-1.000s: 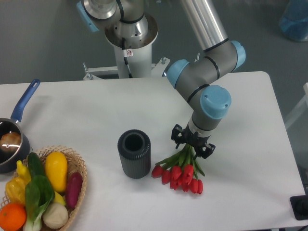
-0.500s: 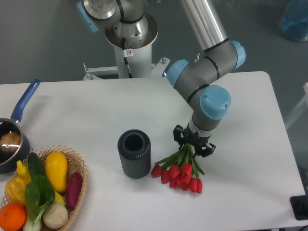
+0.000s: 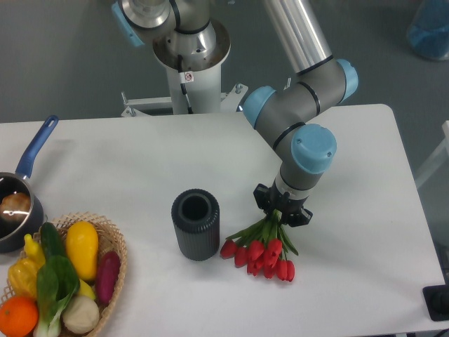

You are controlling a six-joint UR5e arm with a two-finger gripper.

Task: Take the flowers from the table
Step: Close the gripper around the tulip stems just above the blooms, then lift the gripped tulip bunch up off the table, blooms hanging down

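Observation:
The flowers (image 3: 263, 254), a bunch of red tulips with green leaves, lie on the white table (image 3: 126, 161) right of centre, heads toward the front edge and stems pointing back. My gripper (image 3: 282, 210) stands straight down over the stem end, its black fingers drawn in against the green stems. The stems' tied end is hidden under the gripper. The tulip heads still rest on the tabletop.
A dark grey ribbed cylinder vase (image 3: 196, 225) stands upright just left of the tulips. A wicker basket (image 3: 112, 242) of vegetables sits at the front left corner, with a blue-handled pot (image 3: 17, 203) behind it. The robot base (image 3: 188, 67) is at the back edge.
The gripper's fingers have narrowed from a wide spread to closed around the stems. The flowers have barely moved and the arm stays in place.

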